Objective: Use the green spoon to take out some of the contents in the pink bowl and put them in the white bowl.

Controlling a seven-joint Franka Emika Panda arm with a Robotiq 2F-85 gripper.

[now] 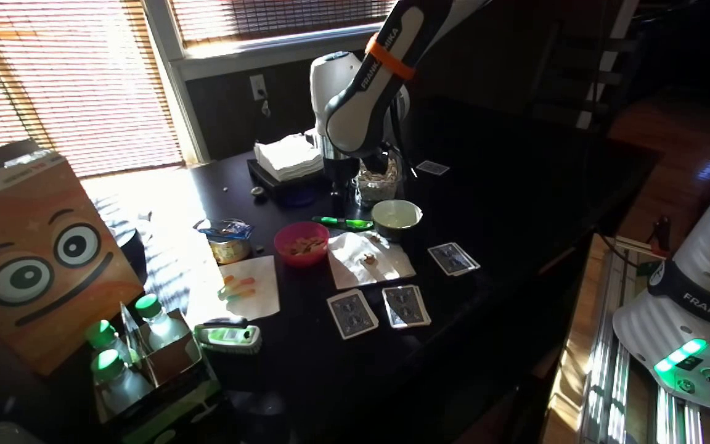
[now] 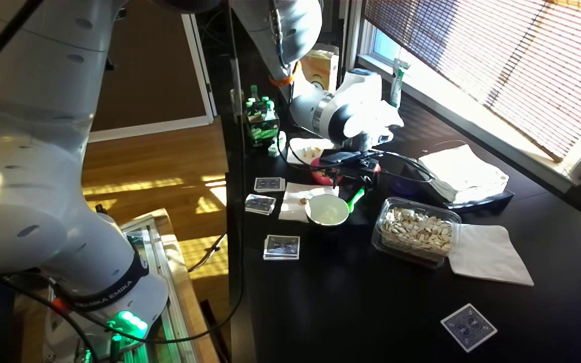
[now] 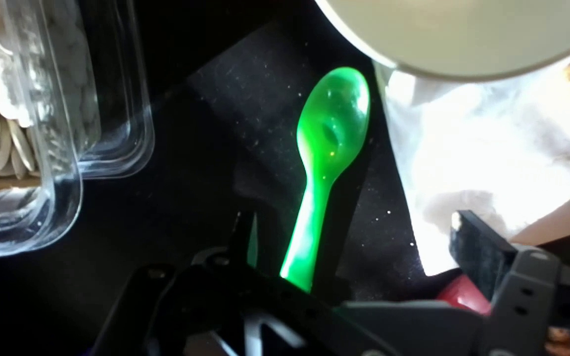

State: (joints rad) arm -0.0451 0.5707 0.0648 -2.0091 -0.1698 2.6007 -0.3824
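Grabbing the green spoon (image 3: 320, 178) looks like the step in hand. Wrist view: spoon lying on the dark table (image 3: 201, 148), scoop end away from the gripper (image 3: 361, 242), just beside the white bowl (image 3: 463, 29), not touching. Fingers (image 3: 480, 252) spread wide, holding nothing; handle shows in the gap between them but well off centre, its tail hidden under the gripper. Do it well: shift sideways till the handle sits midway, twist a touch so both sides meet it squarely, then lower and close near the tail, leaving the scoop free.

In an exterior view: pink bowl (image 1: 301, 260) with brown bits (image 1: 307, 245) inside, spoon just past it, running along the edge of the white napkin (image 1: 386, 271) towards the white bowl. Tight spot, so come straight down; a low finger could snag the napkin or nudge a bowl.

In an exterior view: gripper hanging above the table, partly covering the pink bowl. Spoon lies between the white bowl and a clear container (image 2: 405, 249) of seeds (image 2: 414, 229); not the source, leave it. After gripping, lift with the scoop level; a smooth handle may swivel, so check it's firm before dipping.
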